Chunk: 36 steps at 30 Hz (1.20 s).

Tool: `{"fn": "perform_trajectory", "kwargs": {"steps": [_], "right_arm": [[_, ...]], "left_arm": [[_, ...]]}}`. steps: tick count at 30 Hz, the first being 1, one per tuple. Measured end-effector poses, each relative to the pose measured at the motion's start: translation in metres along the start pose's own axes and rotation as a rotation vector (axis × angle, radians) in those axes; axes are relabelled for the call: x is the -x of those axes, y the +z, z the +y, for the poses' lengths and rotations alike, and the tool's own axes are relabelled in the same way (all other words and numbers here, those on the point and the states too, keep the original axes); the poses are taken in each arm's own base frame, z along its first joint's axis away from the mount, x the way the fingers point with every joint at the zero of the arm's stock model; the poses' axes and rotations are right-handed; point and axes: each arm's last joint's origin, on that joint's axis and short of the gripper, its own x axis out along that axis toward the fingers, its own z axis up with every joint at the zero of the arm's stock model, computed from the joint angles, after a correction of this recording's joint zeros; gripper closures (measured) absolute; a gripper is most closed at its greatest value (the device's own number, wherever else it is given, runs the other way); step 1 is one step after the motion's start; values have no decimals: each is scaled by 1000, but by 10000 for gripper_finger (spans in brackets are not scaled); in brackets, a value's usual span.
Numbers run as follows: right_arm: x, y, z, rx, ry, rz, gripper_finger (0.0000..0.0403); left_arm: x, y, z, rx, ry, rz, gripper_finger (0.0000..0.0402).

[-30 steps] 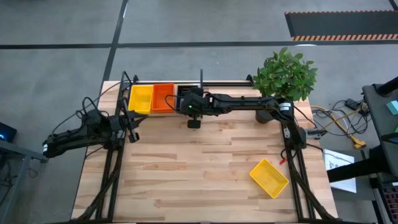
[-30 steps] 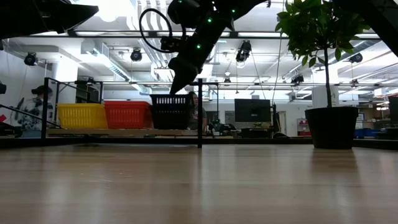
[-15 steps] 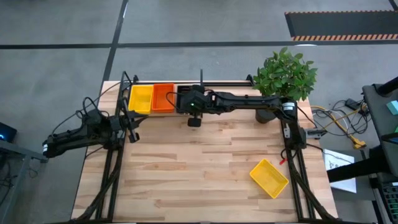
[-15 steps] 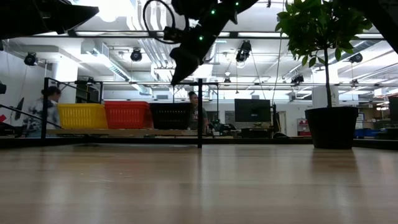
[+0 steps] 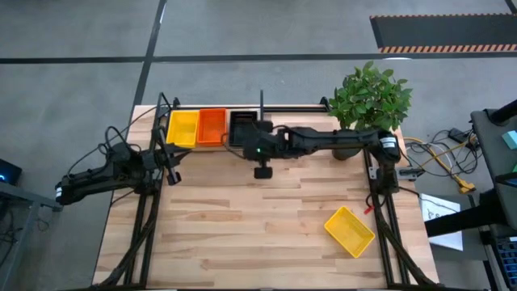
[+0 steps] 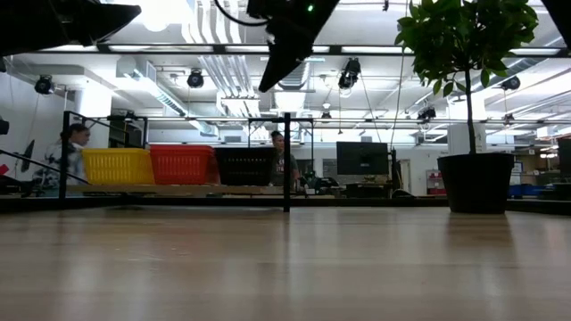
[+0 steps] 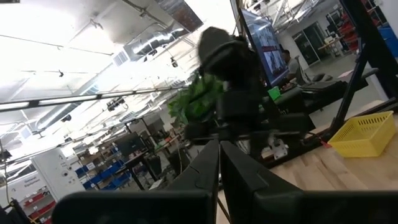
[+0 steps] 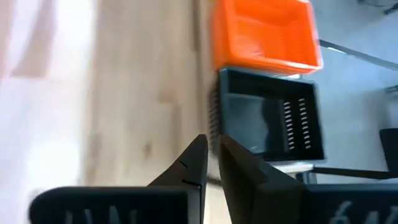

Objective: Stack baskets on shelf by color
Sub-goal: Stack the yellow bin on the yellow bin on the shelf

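Pulled back and lifted clear of the black basket point(image 5: 241, 128) within the last second, right gripper point(image 5: 260, 150) fingers point(image 8: 198, 165) nearly closed, empty. Baskets on shelf point(image 5: 291, 107); stray yellow basket point(image 5: 349, 230) near table's right front. Left gripper point(image 7: 219, 163) parked left, fingers pinched. Risk: clipping divider post point(image 5: 261, 100) on retreat.

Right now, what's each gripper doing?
Left gripper: shut, holding nothing.
Right gripper: shut, empty, above the black basket.

No text, label, brand or number can be read anywhere. A large lit screen in the room behind shows picture tiles.
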Motion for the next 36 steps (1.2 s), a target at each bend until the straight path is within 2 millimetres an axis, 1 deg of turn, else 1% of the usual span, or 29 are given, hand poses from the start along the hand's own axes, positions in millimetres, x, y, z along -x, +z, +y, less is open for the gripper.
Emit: {"fn": "perform_trajectory", "kwargs": {"steps": [5, 9, 13, 17, 21, 26, 32, 34, 36], "right_arm": [[18, -3, 28, 45, 68, 75, 391], [30, -12, 49, 52, 136, 176, 394], [39, -18, 70, 53, 187, 256, 394], [49, -26, 93, 63, 211, 281, 394], [63, -39, 112, 25, 222, 300, 394], [86, -63, 129, -101, 221, 325, 394], [117, -94, 144, -377, 199, 356, 394], [127, -103, 153, -451, 224, 374, 388], [136, -112, 161, -529, 274, 420, 374]], "left_arm": [[0, 1, 1, 5, 7, -11, 402], [0, 3, 2, 14, 15, -29, 402], [-3, 4, 3, 82, 23, -47, 402], [-11, 3, 3, 143, 17, -40, 402], [-22, 0, 2, 168, -10, 12, 402], [-36, -3, 2, 175, -34, 63, 402], [-47, 1, 6, 177, -39, 70, 402], [-49, 1, 6, 178, -44, 81, 402], [-51, 2, 7, 177, -40, 72, 402]]}}
